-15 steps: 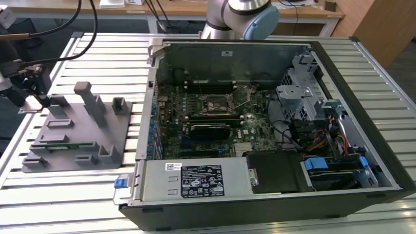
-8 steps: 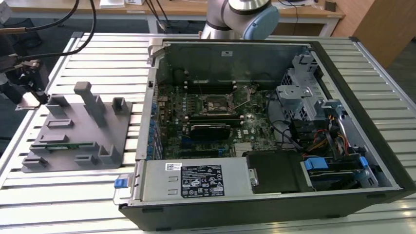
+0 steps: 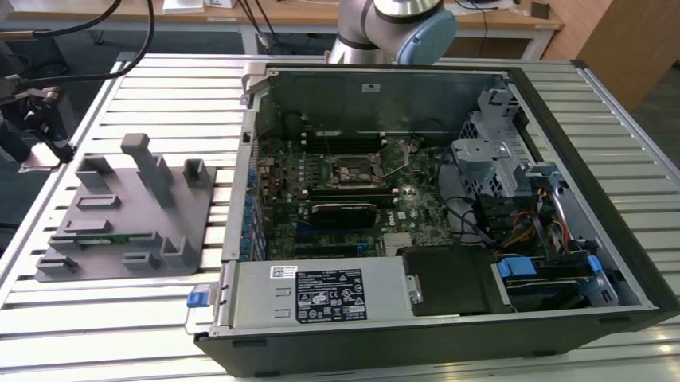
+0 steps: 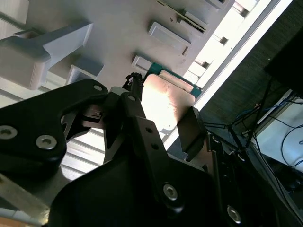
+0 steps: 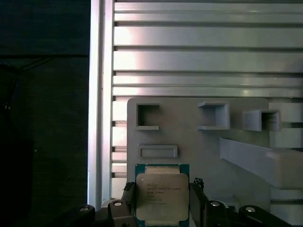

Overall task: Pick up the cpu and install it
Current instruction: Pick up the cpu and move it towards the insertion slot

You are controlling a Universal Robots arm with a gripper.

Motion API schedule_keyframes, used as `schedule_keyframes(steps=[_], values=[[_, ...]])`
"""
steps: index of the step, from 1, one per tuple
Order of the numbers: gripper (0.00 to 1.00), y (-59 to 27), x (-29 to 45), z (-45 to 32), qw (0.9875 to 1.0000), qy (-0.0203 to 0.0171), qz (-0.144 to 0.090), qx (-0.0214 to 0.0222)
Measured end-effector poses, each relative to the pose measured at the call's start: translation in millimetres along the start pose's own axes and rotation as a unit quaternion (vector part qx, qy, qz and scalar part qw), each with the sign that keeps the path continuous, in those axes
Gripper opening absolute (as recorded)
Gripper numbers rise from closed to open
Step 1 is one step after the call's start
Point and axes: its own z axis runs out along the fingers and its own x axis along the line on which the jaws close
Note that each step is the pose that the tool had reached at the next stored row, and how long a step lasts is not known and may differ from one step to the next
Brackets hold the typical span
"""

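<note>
The cpu (image 5: 162,199), a small flat square chip with a silvery-grey metal top and a thin green rim, sits between the two black fingers (image 5: 129,197) of the gripper (image 5: 162,189). The fingers press against its opposite edges, so the claw is closed on the chip. In the second wrist view the cpu (image 4: 165,101) catches a bright glare on its metal face, with one finger at one side of it and the other finger's flat dark pad at the other. The chip is lifted clear of what lies behind it.

Behind the cpu lies the flat grey plastic fixture plate (image 5: 203,146) with raised rectangular pockets and one long upright block. The plate rests on the ribbed aluminium table (image 5: 203,61), close to the table's edge, with dark floor beyond.

In the exterior view the grey fixture plate (image 3: 117,208) is at the exterior view's left, with a long narrow green memory stick (image 3: 101,237) in one of its holders. Just beside it, towards the exterior view's right, the open black computer case (image 3: 606,199) lies on its side, and the dark square socket (image 3: 354,169) with its metal frame shows on the green motherboard. The silver and blue robot arm (image 3: 399,28) rises behind the case.
</note>
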Motion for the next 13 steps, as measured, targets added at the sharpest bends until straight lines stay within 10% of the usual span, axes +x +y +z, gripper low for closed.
schedule_keyframes(steps=[13], values=[[0.54,3.2,0.0,-15.1,1.0000,0.0000,0.000,0.0000]])
